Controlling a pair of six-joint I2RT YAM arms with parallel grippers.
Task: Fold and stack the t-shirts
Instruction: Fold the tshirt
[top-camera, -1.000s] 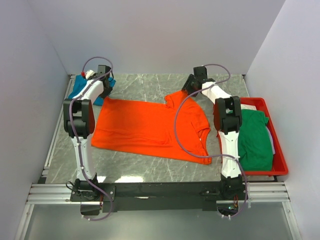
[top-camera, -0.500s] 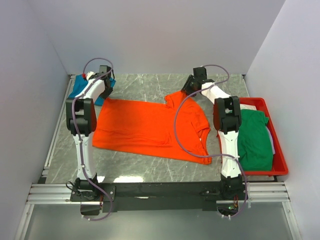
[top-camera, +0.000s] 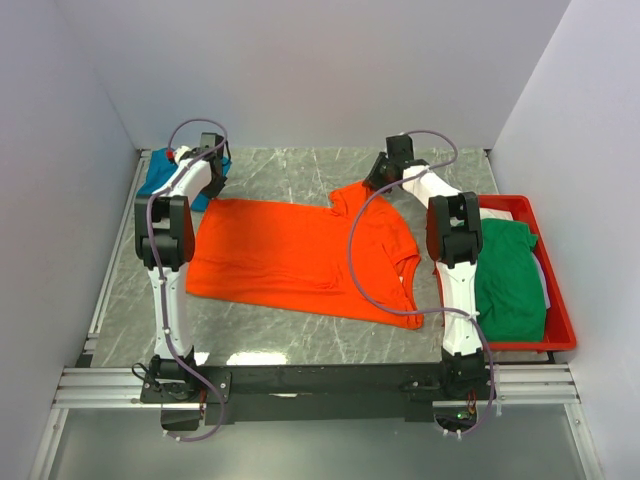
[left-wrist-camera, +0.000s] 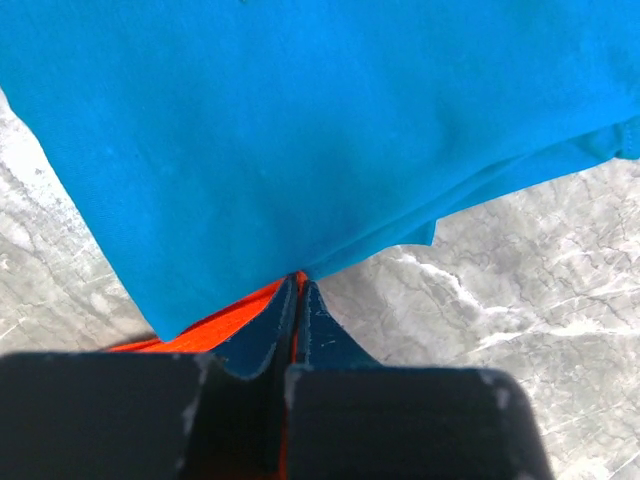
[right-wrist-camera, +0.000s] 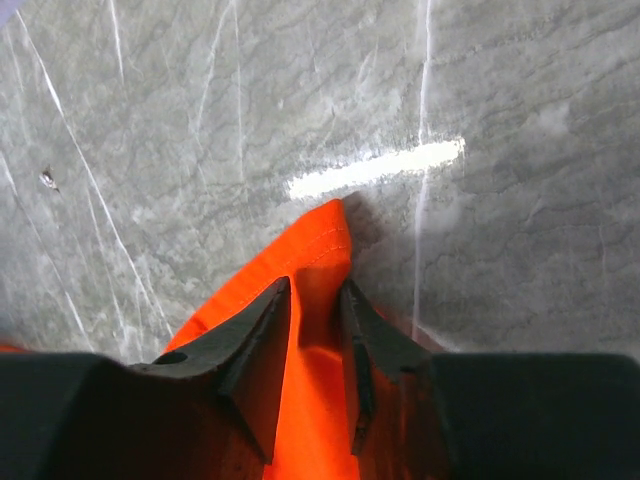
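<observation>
The orange t-shirt lies spread flat across the middle of the table. My left gripper is at its far left corner. In the left wrist view the left gripper is shut, with a strip of orange cloth pinched in it, right against the teal t-shirt. That teal t-shirt lies folded flat at the back left. My right gripper is at the far right corner. Seen from the right wrist, the right gripper has its jaws a little apart, astride the orange corner. A green t-shirt lies on a white one.
The red tray holding the green and white shirts stands along the right edge, beside the right arm. White walls close off the back and both sides. Grey marble table shows between the two grippers at the back.
The left gripper's jaws have closed onto the orange shirt's corner. The right gripper's jaws have narrowed around the other far corner. The shirt has not shifted.
</observation>
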